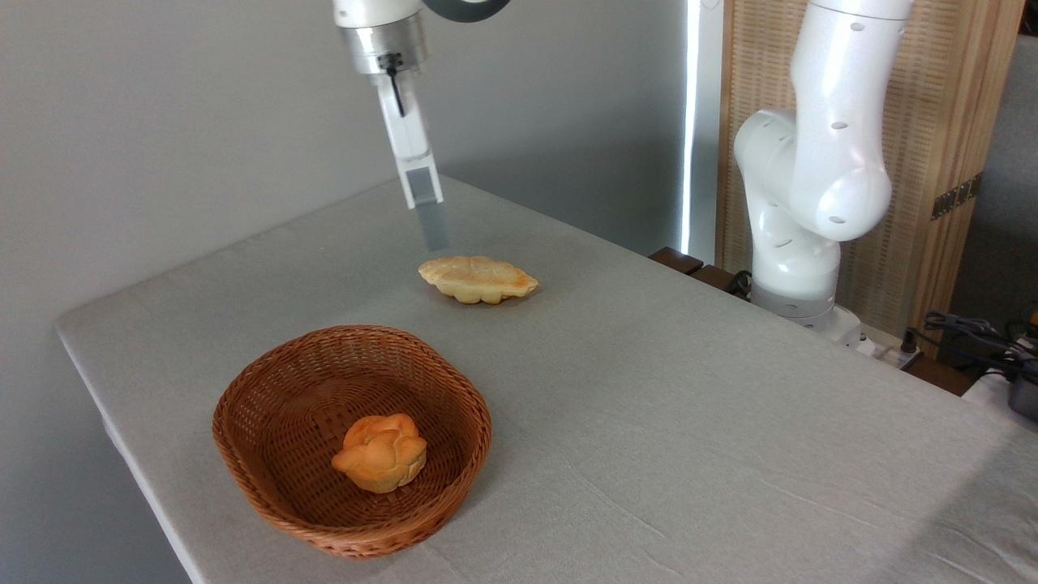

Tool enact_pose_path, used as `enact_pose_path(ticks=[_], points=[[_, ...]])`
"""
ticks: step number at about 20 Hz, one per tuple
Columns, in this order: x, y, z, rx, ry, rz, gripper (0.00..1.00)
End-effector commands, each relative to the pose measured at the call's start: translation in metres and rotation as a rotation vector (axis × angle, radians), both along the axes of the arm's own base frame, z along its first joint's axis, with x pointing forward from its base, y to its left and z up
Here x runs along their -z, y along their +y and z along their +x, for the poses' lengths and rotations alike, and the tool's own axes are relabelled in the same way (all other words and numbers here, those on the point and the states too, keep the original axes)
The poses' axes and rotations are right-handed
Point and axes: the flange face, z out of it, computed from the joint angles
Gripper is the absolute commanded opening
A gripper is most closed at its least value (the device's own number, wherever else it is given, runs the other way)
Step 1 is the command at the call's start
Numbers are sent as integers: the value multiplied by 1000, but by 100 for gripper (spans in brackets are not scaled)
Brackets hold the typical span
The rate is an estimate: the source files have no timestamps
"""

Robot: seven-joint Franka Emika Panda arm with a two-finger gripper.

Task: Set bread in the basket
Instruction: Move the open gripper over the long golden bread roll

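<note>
Grey cloth table, grey wall, wood panel at back right; arm base at table's far right edge.
Bread lies flat nr the far edge, well apart from basket at near-left corner, which already holds a bun. Loaf looks light, prob soft w/ a bumpy braided crust; best pinched across its narrow mid, gently, so it doesn't squash or tilt. Gripper hangs just above loaf's left end, touching nothing; seen edge-on, can't tell if fingers are apart.
</note>
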Motion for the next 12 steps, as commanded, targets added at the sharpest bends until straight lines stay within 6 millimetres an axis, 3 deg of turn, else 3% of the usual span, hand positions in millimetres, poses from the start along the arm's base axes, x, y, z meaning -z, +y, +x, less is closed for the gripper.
enact_pose_path(ticks=[1, 7, 12], points=[[29, -8, -55, 220, 27, -5, 100], [62, -15, -77, 462, 86, 12, 100], [80, -14, -77, 526, 79, 3, 100]])
